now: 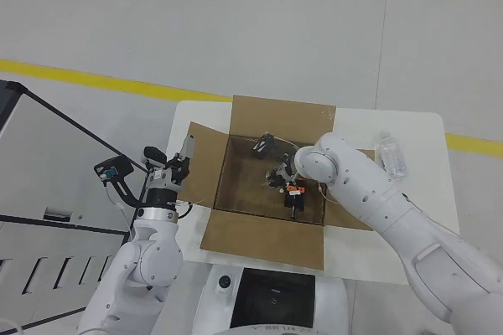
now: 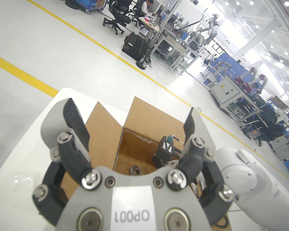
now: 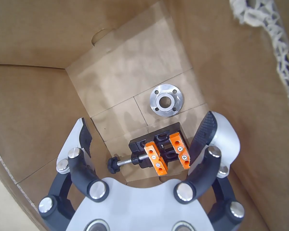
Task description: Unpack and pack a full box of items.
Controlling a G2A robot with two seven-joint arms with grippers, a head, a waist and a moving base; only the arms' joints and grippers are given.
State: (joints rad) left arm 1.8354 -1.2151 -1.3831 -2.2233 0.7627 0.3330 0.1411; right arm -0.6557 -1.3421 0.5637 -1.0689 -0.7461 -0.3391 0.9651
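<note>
An open cardboard box [image 1: 235, 180] stands in the middle of the white table [image 1: 369, 239]. My right gripper [image 3: 145, 128] hangs open inside it, just above a small black vise with orange jaw plates [image 3: 159, 150], touching nothing. A round metal flange [image 3: 166, 100] lies on the box floor beyond the vise. From above, the vise [image 1: 296, 194] lies under my right arm [image 1: 344, 172], and my right wrist's black camera shows near the far wall. My left gripper [image 2: 132, 118] is open and empty, held above the table beside the box's left flap [image 2: 103, 131].
A clear plastic bottle [image 1: 391, 153] lies on the table right of the box. The box flaps [image 1: 264, 239] stand spread outward on all sides. A black camera sits on a bracket on my left wrist, left of the table.
</note>
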